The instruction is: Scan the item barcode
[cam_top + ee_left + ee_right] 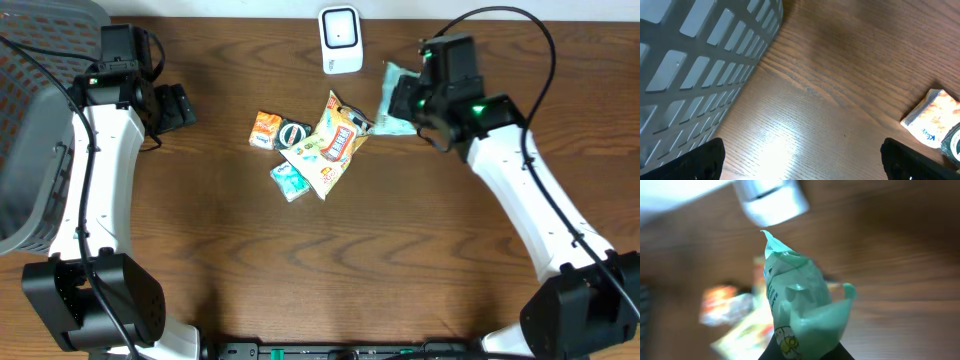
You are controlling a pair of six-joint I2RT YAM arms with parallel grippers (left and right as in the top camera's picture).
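My right pincer pinches the green packet near the white scanner, while my left pincer hangs spread wide.

A dark brown wooden table carried everything. Near its middle lay a yellow snack bag, flat and slanted. A round dark item touched the bag's left edge, and an orange packet lay just beyond that, further left. A small teal packet sat against the bag's lower left corner. A white scanner stood behind the bag, well apart from it. A grey slatted basket stood far to the bag's left.
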